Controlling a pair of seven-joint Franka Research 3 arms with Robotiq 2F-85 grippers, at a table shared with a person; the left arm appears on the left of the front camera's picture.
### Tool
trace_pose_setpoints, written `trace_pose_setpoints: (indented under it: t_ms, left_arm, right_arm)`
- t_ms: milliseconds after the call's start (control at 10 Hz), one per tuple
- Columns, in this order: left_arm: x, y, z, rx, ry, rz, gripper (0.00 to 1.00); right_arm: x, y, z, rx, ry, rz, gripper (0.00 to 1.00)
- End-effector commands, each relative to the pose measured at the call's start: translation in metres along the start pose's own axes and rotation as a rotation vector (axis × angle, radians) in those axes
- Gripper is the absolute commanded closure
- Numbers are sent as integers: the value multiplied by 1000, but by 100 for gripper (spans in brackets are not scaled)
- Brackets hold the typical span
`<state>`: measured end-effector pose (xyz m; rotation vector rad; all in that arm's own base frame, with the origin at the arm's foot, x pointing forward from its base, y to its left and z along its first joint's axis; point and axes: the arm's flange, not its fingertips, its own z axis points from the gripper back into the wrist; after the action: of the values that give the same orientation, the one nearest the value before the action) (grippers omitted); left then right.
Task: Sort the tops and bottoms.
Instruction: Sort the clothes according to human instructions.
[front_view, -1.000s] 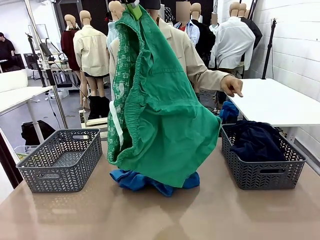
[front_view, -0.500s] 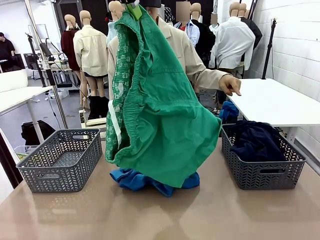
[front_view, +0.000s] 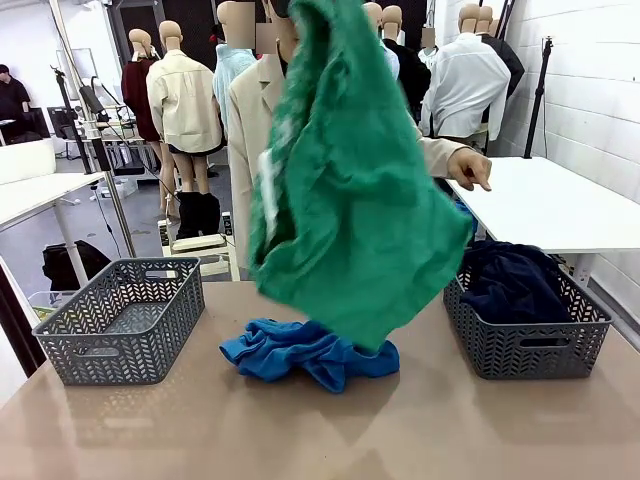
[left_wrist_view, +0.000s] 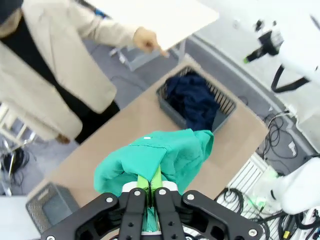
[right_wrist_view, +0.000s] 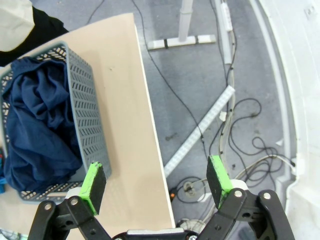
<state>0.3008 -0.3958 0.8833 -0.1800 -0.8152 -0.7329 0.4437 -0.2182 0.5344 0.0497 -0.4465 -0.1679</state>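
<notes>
Green bottoms (front_view: 360, 200) hang clamped in my left hand (left_wrist_view: 150, 186), high over the middle of the bench (front_view: 300, 440). Since a moment ago they have swung rightward, off the blue top (front_view: 300, 355) and toward the right-edge basket (front_view: 530, 355) holding the navy bottoms (front_view: 515, 280), which is probably where they belong. My right hand (right_wrist_view: 156, 179) stands wide, empty.

The emerald green cloth bottoms (front_view: 350, 200) pinched in my left gripper (left_wrist_view: 150, 187) are showing blurred from the front, running off the top edge and covering part of the crumpled royal-blue cloth top (front_view: 290, 355).
</notes>
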Motion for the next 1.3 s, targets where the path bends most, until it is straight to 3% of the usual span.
trace_pose_setpoints:
  t_ms: [0, 400, 600, 700, 1200]
  left_arm:
    - [92, -18, -4, 3, -127, -36, 100]
    - [226, -47, -78, -105, -261, 6, 100]
    - [257, -56, -126, -177, -273, 27, 100]
    - [86, -43, -111, -120, -242, -13, 100]
    - [86, -43, -111, -120, -242, -13, 100]
  right_arm:
    - [-1, 1, 1, -16, 11, -10, 0]
    - [-1, 1, 1, -16, 11, -10, 0]
    - [-1, 1, 1, -16, 11, -10, 0]
    - [-1, 1, 1, -16, 11, -10, 0]
    - [-1, 1, 1, -16, 11, -10, 0]
